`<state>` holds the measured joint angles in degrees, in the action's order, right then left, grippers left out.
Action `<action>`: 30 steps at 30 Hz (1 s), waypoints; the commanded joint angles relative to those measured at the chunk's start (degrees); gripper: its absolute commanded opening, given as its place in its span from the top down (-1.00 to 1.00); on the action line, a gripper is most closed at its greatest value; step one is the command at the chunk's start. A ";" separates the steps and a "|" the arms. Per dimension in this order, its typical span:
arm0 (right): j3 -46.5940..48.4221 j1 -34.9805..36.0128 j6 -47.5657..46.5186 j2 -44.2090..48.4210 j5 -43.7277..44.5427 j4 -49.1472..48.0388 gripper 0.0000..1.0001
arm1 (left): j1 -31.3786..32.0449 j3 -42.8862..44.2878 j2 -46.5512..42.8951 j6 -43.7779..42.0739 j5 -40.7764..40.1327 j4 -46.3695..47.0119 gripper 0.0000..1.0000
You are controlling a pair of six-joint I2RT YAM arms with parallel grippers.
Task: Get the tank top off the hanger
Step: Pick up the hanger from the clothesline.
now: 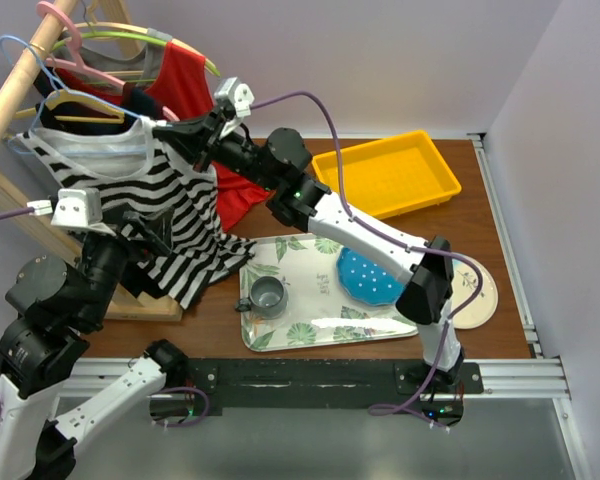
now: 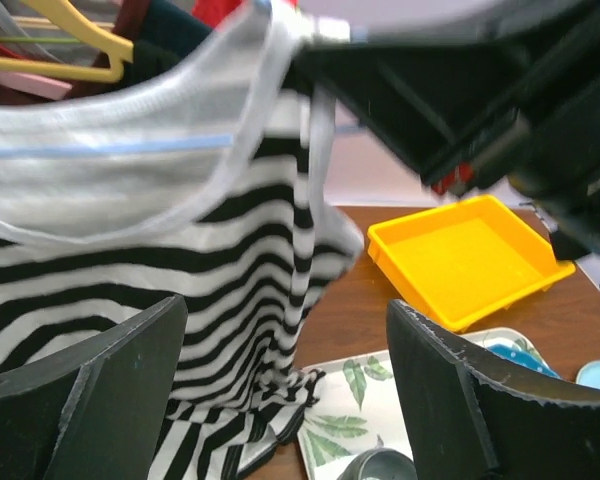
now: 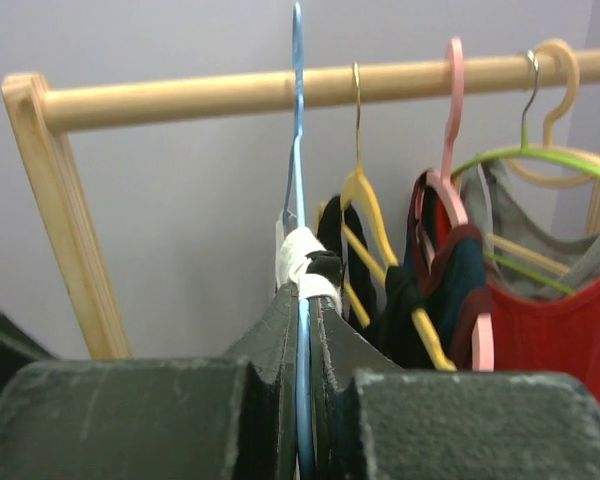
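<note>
The black-and-white striped tank top (image 1: 150, 190) hangs on a thin blue hanger (image 1: 42, 72) at the near end of the wooden rail (image 1: 15, 90). My right gripper (image 1: 185, 128) is shut on the blue hanger's wire (image 3: 302, 380), just below the white and black strap (image 3: 310, 265) lying over it. My left gripper (image 1: 148, 235) is open in front of the top's upper body. In the left wrist view its fingers (image 2: 90, 390) stand wide apart, the striped fabric (image 2: 180, 260) hangs just beyond them, and nothing is between them.
A red garment (image 1: 185, 85) and other clothes hang on pink, yellow and green hangers further along the rail. On the table lie a yellow bin (image 1: 390, 172), a leaf-patterned tray (image 1: 310, 328) with a grey cup (image 1: 268, 293) and a blue dotted dish (image 1: 370, 278), and a pale plate (image 1: 475, 295).
</note>
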<state>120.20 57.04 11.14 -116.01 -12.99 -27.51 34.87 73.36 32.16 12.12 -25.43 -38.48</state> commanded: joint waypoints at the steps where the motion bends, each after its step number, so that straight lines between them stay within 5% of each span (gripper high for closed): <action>1: -8.74 -0.08 -1.20 10.00 1.30 -6.59 1.00 | -0.33 4.15 3.25 -2.19 -3.66 2.53 -0.69; 14: -26.51 -2.89 0.73 21.44 1.04 -14.94 1.00 | -0.24 17.23 16.08 3.52 -7.71 1.12 -0.50; 30: -44.00 -6.41 6.79 32.85 -3.97 -23.03 1.00 | -0.24 31.84 27.07 -2.45 -15.17 -2.12 -0.34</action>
<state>77.65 50.70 16.71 -89.67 -14.37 -42.59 34.87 102.67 55.72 11.29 -36.47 -38.81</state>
